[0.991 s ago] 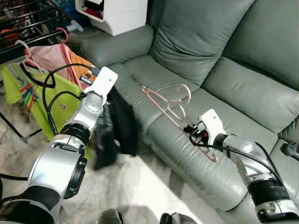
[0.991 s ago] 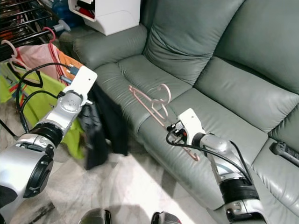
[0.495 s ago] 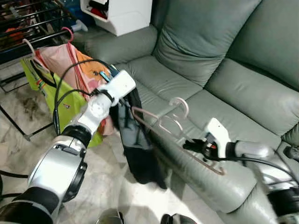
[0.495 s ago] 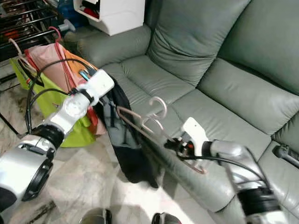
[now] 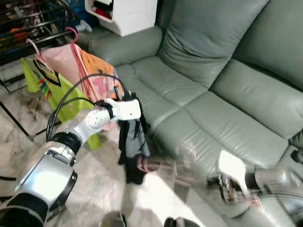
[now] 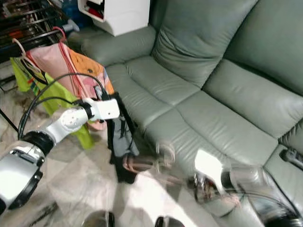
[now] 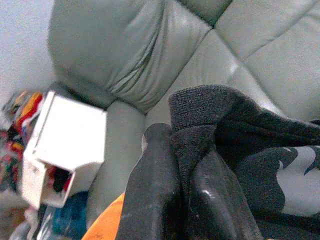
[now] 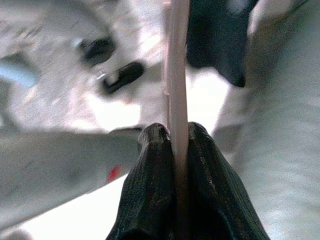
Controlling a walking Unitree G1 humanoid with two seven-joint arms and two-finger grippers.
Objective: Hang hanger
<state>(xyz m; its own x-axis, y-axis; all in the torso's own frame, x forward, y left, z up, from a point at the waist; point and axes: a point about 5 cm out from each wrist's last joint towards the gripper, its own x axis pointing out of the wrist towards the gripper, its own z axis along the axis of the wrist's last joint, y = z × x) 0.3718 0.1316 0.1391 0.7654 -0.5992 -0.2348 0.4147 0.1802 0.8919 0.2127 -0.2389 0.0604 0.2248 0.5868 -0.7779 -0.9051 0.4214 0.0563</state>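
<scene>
place: home, living room
seating: grey-green leather sofa [image 5: 213, 90], wide cushions
laundry: drying rack [image 5: 33, 28] beside sofa arm, clothes [image 5: 71, 71] on hangers, pink, orange, lime
storage: white box shelf [image 5: 125, 14] behind sofa arm
floor: pale marble-look tiles [image 5: 28, 151]

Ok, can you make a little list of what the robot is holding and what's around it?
left gripper: shut on the dark garment
right gripper: shut on the pink hanger, blurred in the eye views
sofa: grey-green, behind both arms
drying rack: on the robot's left, pink and green clothes hanging there
</scene>
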